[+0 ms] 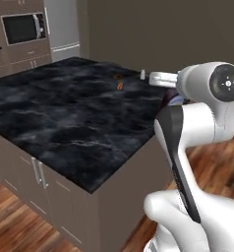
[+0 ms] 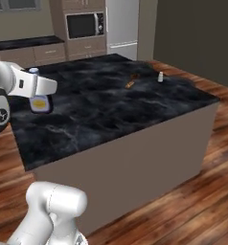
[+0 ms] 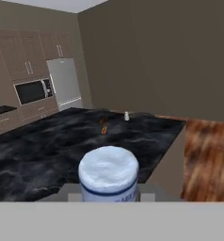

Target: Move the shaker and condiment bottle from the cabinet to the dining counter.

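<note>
The gripper (image 2: 39, 98) grasps the condiment bottle (image 2: 40, 104) above the dining counter's (image 2: 111, 110) near edge, the shaker (image 2: 160, 76) standing far across.

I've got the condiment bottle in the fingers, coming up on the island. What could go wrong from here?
1. The condiment bottle hangs near the dining counter's near edge; setting it down too early could tip it onto the floor.
2. The shaker and a small brown item already stand farther in; reaching too far could knock them.
</note>
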